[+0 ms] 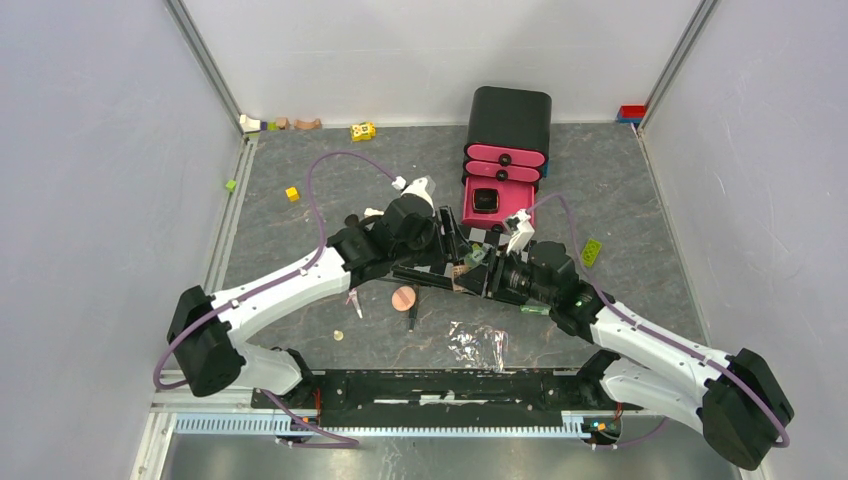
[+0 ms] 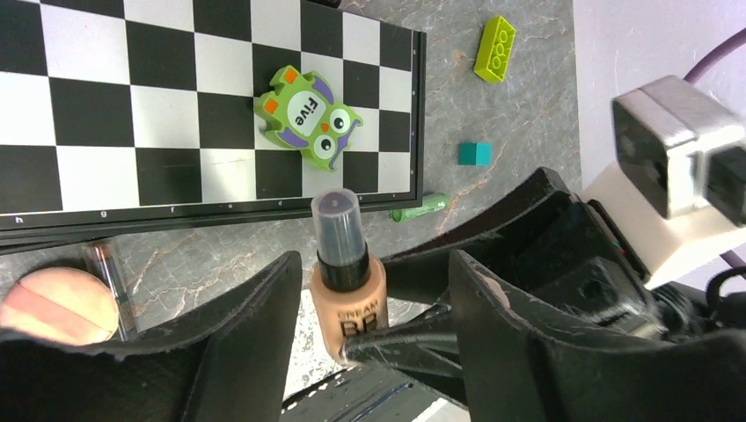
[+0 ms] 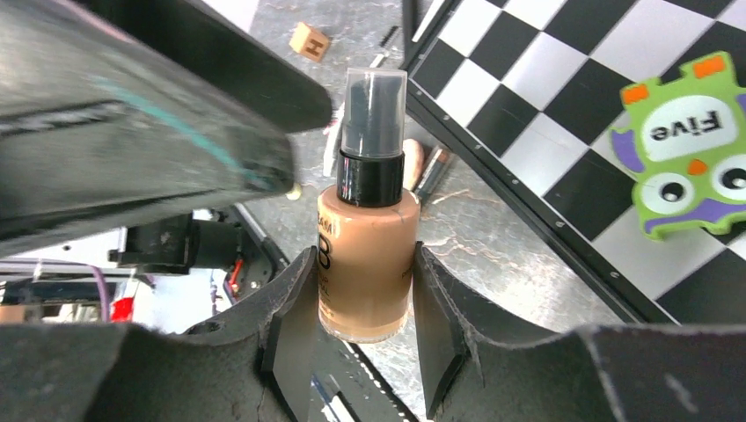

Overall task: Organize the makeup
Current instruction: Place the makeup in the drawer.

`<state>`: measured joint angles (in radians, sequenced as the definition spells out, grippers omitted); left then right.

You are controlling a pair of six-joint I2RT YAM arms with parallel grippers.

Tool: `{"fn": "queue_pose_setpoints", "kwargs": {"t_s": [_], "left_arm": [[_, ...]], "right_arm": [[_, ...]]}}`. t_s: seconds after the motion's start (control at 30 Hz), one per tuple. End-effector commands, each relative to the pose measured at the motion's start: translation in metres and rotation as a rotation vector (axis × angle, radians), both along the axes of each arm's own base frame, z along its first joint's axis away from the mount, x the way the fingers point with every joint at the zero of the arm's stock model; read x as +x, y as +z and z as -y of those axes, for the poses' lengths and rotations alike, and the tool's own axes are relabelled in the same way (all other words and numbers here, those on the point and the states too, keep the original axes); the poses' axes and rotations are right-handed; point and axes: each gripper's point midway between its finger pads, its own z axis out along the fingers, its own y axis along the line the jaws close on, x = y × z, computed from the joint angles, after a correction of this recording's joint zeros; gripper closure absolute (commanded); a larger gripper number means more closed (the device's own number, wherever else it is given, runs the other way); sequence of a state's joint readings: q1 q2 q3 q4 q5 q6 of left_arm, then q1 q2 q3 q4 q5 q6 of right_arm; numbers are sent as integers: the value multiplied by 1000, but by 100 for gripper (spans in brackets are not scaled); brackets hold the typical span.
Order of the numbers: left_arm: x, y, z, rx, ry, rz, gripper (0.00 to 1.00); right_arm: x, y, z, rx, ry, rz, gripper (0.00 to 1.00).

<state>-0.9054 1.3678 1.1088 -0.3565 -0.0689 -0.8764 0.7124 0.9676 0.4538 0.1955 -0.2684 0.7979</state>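
Close in, on the bare tabletop, lay the round peach puff (image 1: 404,298), flat and loose. It was not sorted away, and neither arm was over it.

Just past it, both arms met over the middle of the table, and this was the action. The right gripper (image 3: 361,264) had its two pads pressed against the sides of the foundation bottle (image 3: 369,220), gripping the tan body low. That left the black collar and clear cap free above the fingers. The bottle stood upright in that grip and looked well seated.

The left gripper (image 2: 374,272) straddled the same bottle, but its jaws stood wide, with a gap between each finger and the bottle. It carried none of the weight. That read as a handover, with the right arm owning the bottle, probably because the drawers sat on its side.

Beyond the fingers, the small green tube (image 2: 420,208) lay on the table just off the corner of the chequered board (image 2: 176,105). A green owl piece (image 2: 308,119) sat on the board's squares.

At the far wall stood the pink drawer unit (image 1: 505,160). Its lowest drawer (image 1: 515,215) was pulled open toward the arms, with the black compact (image 1: 487,200) already inside. That was the likely home for the bottle, given the gap beside the compact.
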Motion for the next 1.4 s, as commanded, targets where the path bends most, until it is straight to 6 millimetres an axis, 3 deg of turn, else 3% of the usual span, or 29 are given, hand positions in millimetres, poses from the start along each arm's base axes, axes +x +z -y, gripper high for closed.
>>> {"fn": "queue_pose_setpoints", "kwargs": {"t_s": [0.0,0.27,0.47,0.6,0.7,0.9,1.13,1.37], "left_arm": [[5,41,-12,13,0,113,29],[18,49,-86,298,143,187,21],[20,49,-146,511,219,195,21],[17,56,-174,596,244,223,20],[16,64,-189,636,248,257,19],[17,71,-212,749,263,313,17],[19,58,-230,878,273,317,18],[14,38,-241,909,311,302,18]], "right_arm": [[17,14,9,-42,-62,71,81],[52,-4,48,-275,-168,88,81],[95,-11,81,-446,-246,68,81],[124,-12,102,-552,-302,68,81],[145,-15,119,-637,-348,54,81],[177,-18,132,-731,-361,47,81],[204,-32,136,-794,-346,8,82],[218,-39,148,-832,-364,-27,82]]}}
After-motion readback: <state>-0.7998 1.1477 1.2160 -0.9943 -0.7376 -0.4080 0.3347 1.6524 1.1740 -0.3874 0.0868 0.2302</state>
